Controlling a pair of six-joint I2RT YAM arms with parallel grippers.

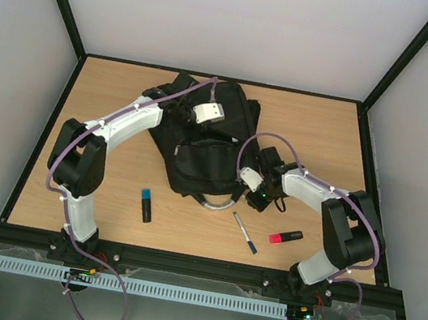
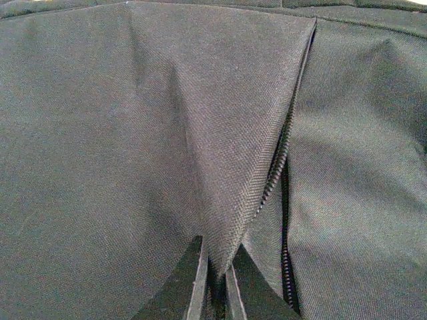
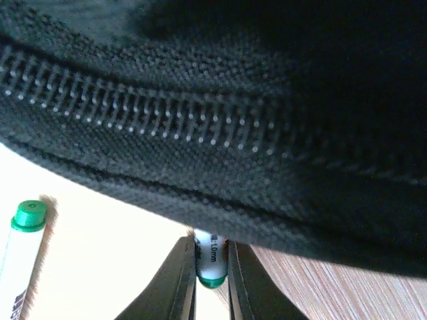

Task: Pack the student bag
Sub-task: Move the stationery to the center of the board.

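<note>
table [image 1: 109, 101], black marker [image 1: 146, 206] near student bag [image 1: 198, 157]

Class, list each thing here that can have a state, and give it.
Bag: zip parted, fabric fold pinched up.
Left gripper: shut on bag.
Right gripper: shut on held marker.
Loose marker: green cap on.
Blue marker: capped, lying on table.
Pen: lying on table.
Highlighter: capped, lying on table.

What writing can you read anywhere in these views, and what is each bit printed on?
"1.0mm": on the white marker held in the right end effector.
Dark print on the second marker: too blurred to read.
Backpack: no readable text.
</note>
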